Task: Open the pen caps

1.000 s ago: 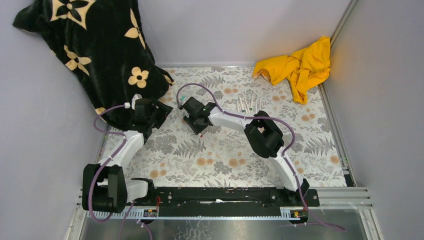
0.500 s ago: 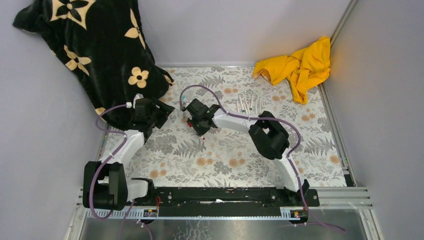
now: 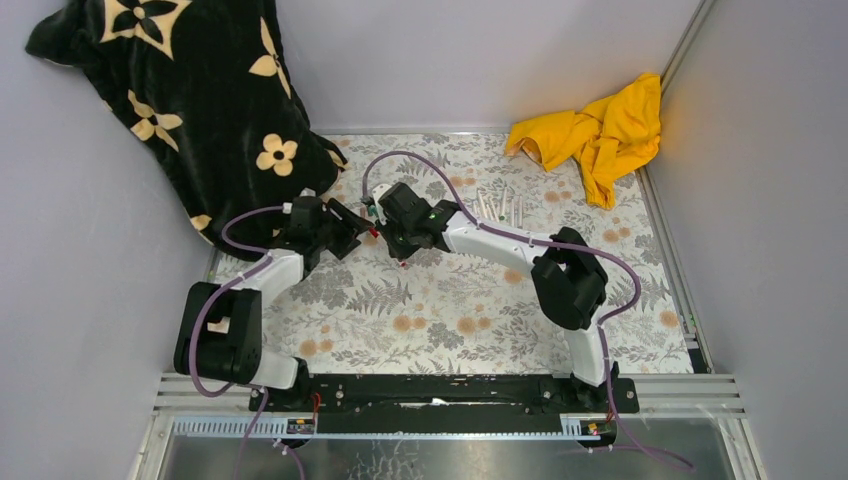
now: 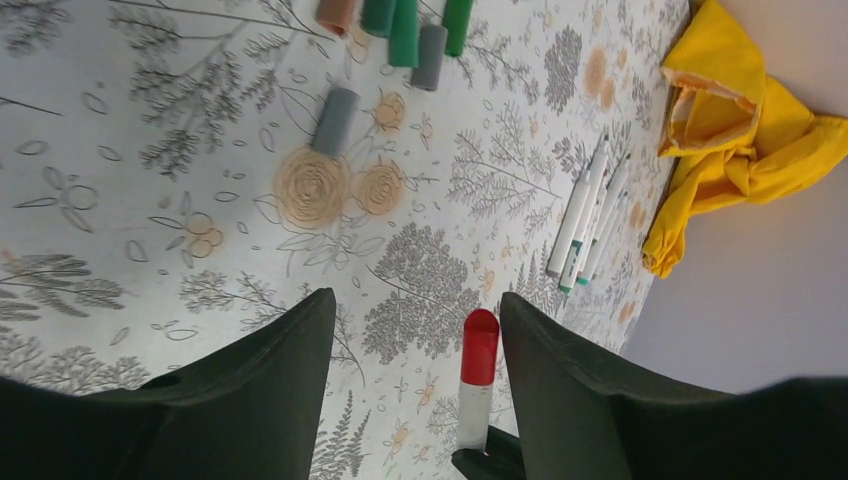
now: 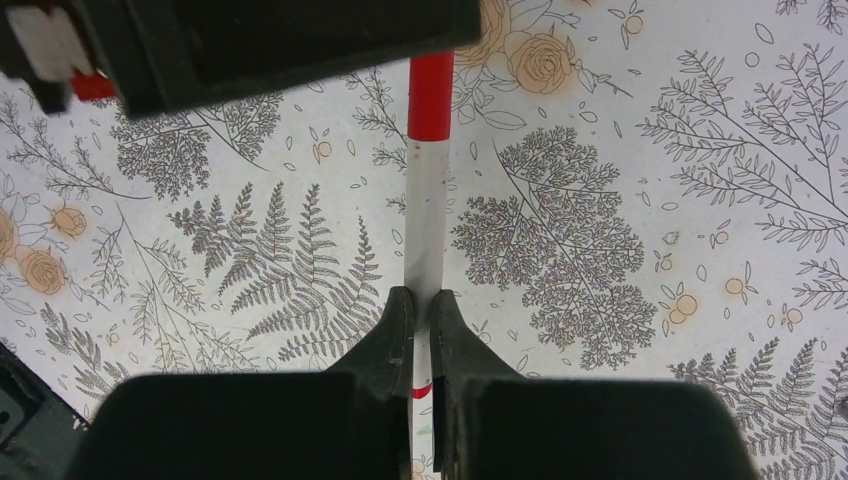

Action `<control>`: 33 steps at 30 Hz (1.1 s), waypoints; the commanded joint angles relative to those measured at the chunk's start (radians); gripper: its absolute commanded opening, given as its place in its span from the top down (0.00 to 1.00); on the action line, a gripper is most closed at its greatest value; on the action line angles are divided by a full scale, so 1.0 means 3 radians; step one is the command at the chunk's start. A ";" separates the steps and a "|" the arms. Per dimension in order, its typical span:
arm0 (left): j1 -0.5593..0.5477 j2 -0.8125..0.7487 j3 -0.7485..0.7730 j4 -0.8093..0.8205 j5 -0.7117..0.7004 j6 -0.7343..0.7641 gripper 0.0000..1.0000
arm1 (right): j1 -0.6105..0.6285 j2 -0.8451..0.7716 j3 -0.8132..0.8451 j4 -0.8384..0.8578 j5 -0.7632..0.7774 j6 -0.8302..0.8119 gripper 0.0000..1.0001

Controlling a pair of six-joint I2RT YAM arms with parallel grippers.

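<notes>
My right gripper (image 5: 421, 300) is shut on a white pen barrel (image 5: 427, 220) and holds it above the table. The pen's red cap (image 5: 431, 95) points at my left gripper's body (image 5: 280, 40). In the left wrist view the red cap (image 4: 480, 347) stands between the open fingers of my left gripper (image 4: 418, 300), close to the right finger and not gripped. From above, the left gripper (image 3: 352, 226) and the right gripper (image 3: 388, 228) meet a little left of the table's middle. Loose green and grey caps (image 4: 404, 30) lie on the table beyond.
Several white pens (image 3: 500, 208) lie in a row at the back middle; they also show in the left wrist view (image 4: 590, 215). A yellow cloth (image 3: 595, 130) is bunched at the back right. A black flowered blanket (image 3: 190, 100) hangs over the back left corner.
My left gripper has moved right toward the right gripper. The right gripper has shifted back with the pen, and the red cap now sits between the left fingers.
</notes>
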 commanded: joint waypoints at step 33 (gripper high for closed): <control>-0.0302 0.0219 0.0235 0.0447 0.0139 -0.0143 0.72 | -0.0144 -0.0324 -0.0170 0.0225 -0.0216 0.0055 1.00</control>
